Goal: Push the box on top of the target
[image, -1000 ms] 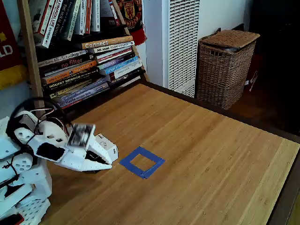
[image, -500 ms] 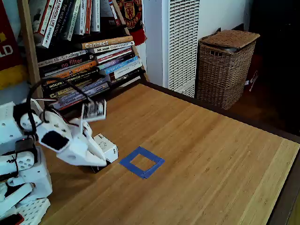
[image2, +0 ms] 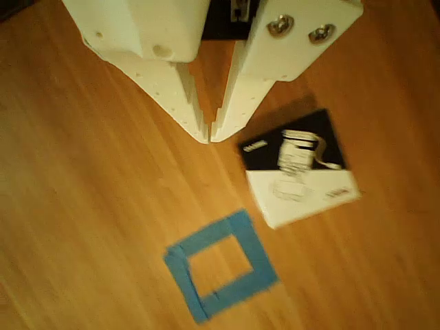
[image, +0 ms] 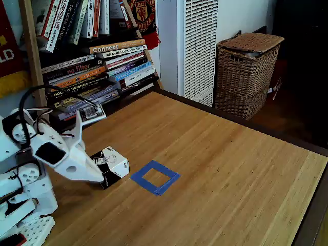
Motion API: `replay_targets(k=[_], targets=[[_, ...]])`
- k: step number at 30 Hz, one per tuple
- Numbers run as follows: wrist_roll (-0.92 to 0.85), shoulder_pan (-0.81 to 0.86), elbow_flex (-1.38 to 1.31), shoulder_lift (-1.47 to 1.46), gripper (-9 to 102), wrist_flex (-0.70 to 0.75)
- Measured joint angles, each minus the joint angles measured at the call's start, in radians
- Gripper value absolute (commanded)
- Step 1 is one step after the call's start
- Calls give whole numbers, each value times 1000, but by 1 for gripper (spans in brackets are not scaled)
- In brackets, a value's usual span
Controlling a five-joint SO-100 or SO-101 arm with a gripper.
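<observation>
Gripper (image2: pixel 209 136), fingertips closed on nothing, sits upper centre beside the box (image2: pixel 300 177), as a blunt pusher. The box rests on the bench (image: pixel 230 169), just outside the target (image2: pixel 220 273).

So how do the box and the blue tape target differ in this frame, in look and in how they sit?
The box is a solid cube, half black and half white on top with black-and-white sides; the target is a flat hollow outline of blue tape with wood showing through its middle. The box stands up off the table; the target lies flush on it. In the other view the box sits beside the shut gripper, the target farther off. Both are square and rest apart on the same wooden table.
</observation>
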Motion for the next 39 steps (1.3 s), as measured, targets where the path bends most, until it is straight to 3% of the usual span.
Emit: replay_targets(k=[9,24,31,39], targets=[[-121,12,0,-80,0,-20],[-310,8,-120,-476,0,-166],[-337,-58,-198,-673,0,-215],[-334,-115,-193,-689,0,-235]])
